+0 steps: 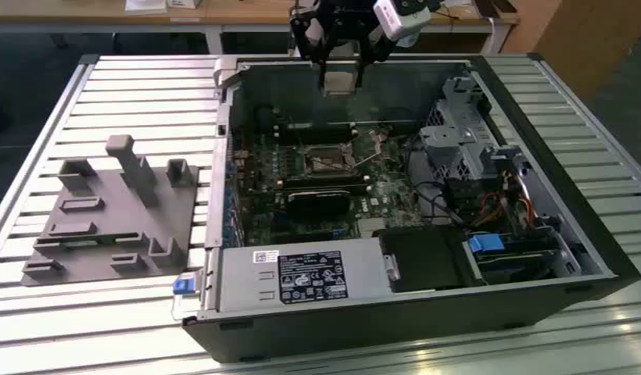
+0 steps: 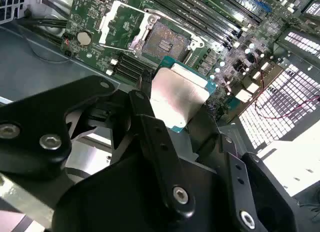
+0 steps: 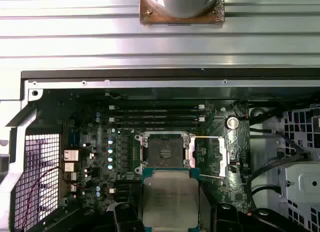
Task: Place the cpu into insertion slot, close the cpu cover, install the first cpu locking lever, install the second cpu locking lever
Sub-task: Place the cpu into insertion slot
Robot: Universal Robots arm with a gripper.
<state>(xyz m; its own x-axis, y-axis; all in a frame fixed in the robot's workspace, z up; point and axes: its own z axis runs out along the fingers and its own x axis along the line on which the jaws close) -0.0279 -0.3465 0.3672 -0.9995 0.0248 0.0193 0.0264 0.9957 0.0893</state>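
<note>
Slats of pale metal make up the table [image 1: 133,94], with a desk [image 1: 195,19] and dark floor behind it. On the exterior view's left a grey fixture [image 1: 112,211] of blocks and posts lies flat on the slats. Beside it, in the middle, stands the open black case [image 1: 404,320], its power supply [image 1: 289,277] at the near end and its green board [image 1: 260,183] on the floor inside. The slot [image 1: 329,162] sits amid that board, bare, with a dark centre, as both wrist views show [image 3: 165,153] [image 2: 165,40]. The cover [image 3: 230,152] [image 2: 106,23] is swung open and lies beside the slot. Above the case's far wall hangs the gripper [image 1: 339,66] [image 2: 175,112] [image 3: 172,219], clamped on two edges of the cpu [image 1: 338,78] [image 3: 170,199] [image 2: 177,94], silver top up, well clear of the board. On the exterior view's right a drive cage [image 1: 456,133] fills that end of the case.
</note>
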